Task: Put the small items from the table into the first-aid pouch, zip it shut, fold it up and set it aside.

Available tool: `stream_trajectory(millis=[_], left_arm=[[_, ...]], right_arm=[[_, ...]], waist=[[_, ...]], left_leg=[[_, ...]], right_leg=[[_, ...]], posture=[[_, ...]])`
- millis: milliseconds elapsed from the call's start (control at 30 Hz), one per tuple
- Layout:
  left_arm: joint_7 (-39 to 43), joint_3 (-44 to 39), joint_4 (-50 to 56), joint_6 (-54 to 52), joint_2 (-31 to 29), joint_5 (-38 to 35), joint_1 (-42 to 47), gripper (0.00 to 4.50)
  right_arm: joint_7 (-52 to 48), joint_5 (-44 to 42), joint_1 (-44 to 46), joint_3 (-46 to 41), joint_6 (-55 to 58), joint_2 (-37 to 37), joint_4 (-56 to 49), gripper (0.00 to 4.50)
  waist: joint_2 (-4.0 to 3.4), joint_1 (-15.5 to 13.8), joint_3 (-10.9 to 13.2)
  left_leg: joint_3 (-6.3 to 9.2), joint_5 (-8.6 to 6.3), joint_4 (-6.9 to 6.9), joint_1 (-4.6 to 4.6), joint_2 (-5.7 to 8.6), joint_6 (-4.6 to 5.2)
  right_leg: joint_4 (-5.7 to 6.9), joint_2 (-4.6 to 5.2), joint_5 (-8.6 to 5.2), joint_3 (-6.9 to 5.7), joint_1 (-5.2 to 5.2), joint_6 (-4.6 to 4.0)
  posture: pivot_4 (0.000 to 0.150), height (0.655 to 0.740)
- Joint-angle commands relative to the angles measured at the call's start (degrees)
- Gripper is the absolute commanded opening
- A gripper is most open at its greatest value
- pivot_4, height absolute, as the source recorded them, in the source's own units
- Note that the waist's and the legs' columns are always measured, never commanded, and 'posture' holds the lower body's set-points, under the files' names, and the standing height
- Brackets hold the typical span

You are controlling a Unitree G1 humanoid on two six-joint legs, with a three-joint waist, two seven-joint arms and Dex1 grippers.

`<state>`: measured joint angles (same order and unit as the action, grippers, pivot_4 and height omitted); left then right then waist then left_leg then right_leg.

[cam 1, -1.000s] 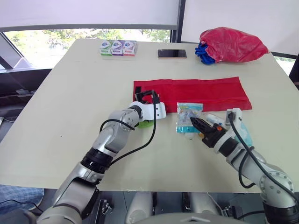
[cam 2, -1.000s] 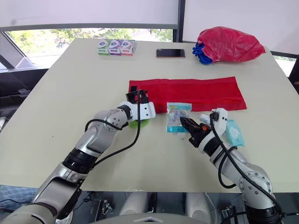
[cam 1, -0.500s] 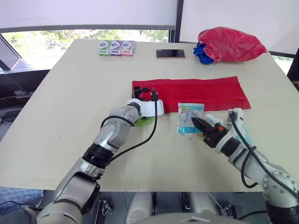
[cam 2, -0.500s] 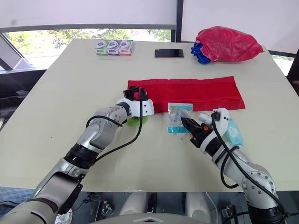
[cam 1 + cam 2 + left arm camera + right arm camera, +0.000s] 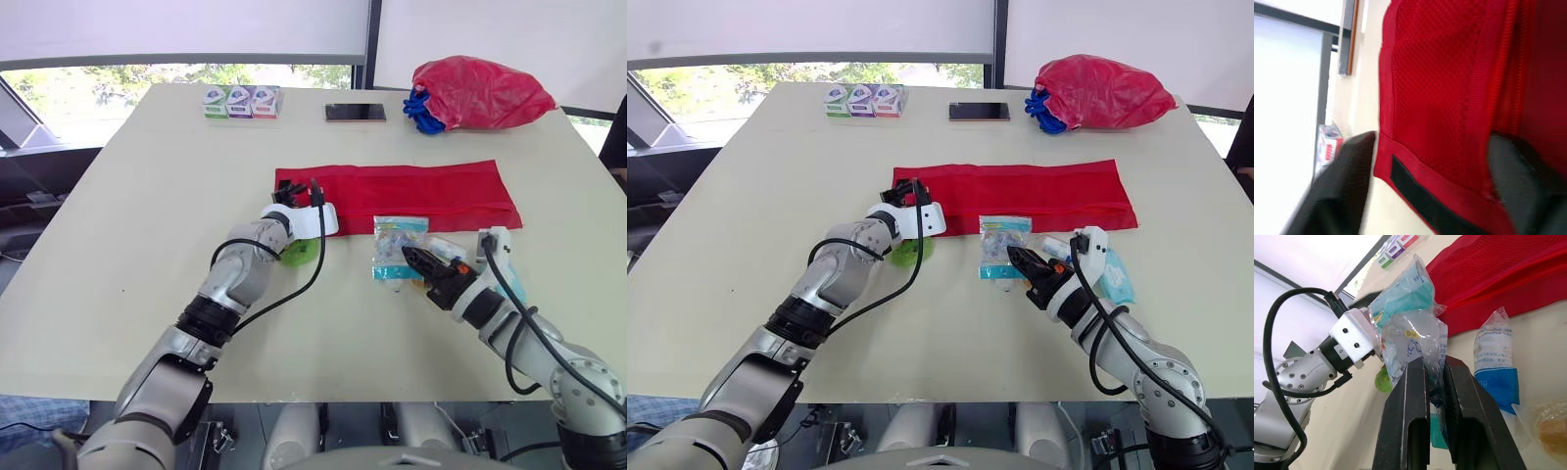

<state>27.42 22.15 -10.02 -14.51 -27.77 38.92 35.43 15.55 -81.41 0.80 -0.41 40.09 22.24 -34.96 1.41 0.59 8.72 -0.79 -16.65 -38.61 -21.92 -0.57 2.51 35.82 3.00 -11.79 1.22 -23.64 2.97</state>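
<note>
A red first-aid pouch [image 5: 411,196] lies flat across the centre of the frame on a pale table [image 5: 147,215]. Its long axis runs left to right. At lower right of centre, the right gripper [image 5: 411,257] is clamped on a clear plastic packet [image 5: 397,240], its two black fingers [image 5: 1415,396] pinching the wrapper's near edge. The packet sits just below the pouch's lower edge and is tilted up off the table in the right wrist view.

The left gripper [image 5: 297,188] is at the pouch's left end, fingers spread wide with the red mesh between them (whether they actually touch the cloth cannot be told).

The pouch lies up-frame from the held packet and only a short way off, so the carry would probably run across its long axis rather than along it. The right arm is the nearer one for loading. The left is placed to lift or steady the end, judging by its position.

A small blue-labelled bottle [image 5: 1493,362] and a teal wipes pack [image 5: 1117,279] wait beside the right gripper, and a green item [image 5: 299,253] lies under the left wrist.
</note>
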Motion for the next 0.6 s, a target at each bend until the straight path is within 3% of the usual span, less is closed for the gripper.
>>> stream_trajectory(millis=[33,167,333,600], left_arm=[[-0.55,-2.53,1.23,-1.05,0.64,-1.89,-0.39,2.01],[-0.43,-2.60,1.04,-1.28,0.64,-2.56,-1.07,0.15],[0.34,-3.05,0.21,-0.60,0.90,-4.91,-0.96,0.04],[11.47,-4.07,7.07,1.62,1.70,-16.49,-3.54,0.04]], right_arm=[[-0.49,-0.06,0.44,-0.31,-0.11,0.17,-2.30,0.00],[-0.54,0.34,0.34,-0.18,-0.16,-0.04,-2.24,0.00],[-0.68,0.86,0.46,0.06,-0.19,-0.46,-1.89,0.00],[0.17,-3.53,0.74,0.40,2.63,1.05,-0.76,0.00]], waist=[[0.00,-0.01,0.00],[0.00,0.01,0.00],[0.00,0.01,-0.01],[0.00,-0.18,-0.01]], left_leg=[[0.00,0.00,0.00,-0.01,0.00,0.00],[-0.01,0.00,0.00,-0.01,0.01,0.00],[-0.01,0.00,0.00,0.02,0.00,0.00],[0.01,0.00,0.00,-0.02,0.01,0.00]], right_leg=[[-0.01,0.00,0.00,0.00,0.00,0.00],[-0.01,0.02,0.00,0.00,0.00,0.00],[0.00,0.02,0.00,0.02,0.00,0.00],[-0.01,0.09,0.00,-0.03,0.00,-0.01]], posture=[[0.150,0.7400],[0.150,0.7400],[0.150,0.7400],[0.150,0.7400]])
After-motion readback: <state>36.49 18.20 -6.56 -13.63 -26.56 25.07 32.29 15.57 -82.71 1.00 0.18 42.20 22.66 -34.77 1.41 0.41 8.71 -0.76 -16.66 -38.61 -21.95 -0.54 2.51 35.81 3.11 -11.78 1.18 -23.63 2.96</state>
